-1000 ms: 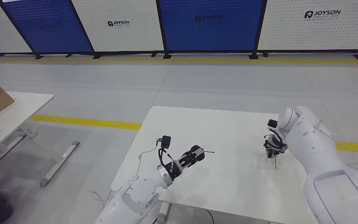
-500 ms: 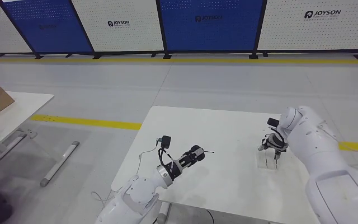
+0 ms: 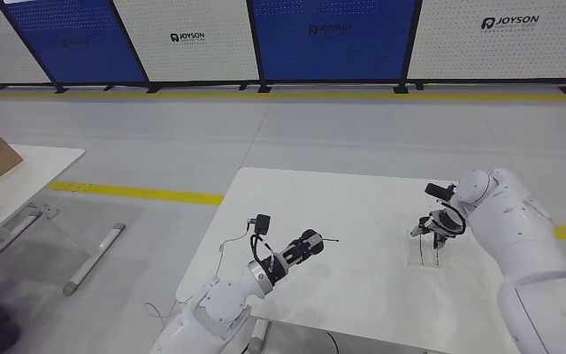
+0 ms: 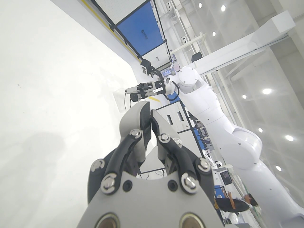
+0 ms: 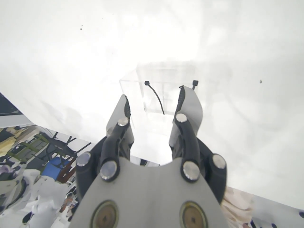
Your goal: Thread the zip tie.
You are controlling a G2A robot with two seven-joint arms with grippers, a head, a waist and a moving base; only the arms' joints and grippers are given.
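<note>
Two thin black plastic zip ties (image 5: 155,96) sit at one clear square plastic box (image 5: 130,83). There are two grey-fingered grippers, one left gripper (image 4: 149,108) and one right gripper (image 5: 153,92). Two white flat-topped tables (image 3: 354,203) are in view.

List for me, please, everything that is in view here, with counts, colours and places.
table: one, white, under both arms.
clear stand: one, transparent, on the table's right part, below the right end effector.
standing zip ties: two, black, in the clear stand; the second shows just its head beside a finger.
held zip tie: one, black, thin, sticking out of the left end effector over the table.
side table: one, white, at the far left.
wall panels: several, blue and white, along the back.
floor lines: yellow, across the grey floor.
left end effector: one, grey and black, shut.
right end effector: one, grey and black, open above the stand.
</note>
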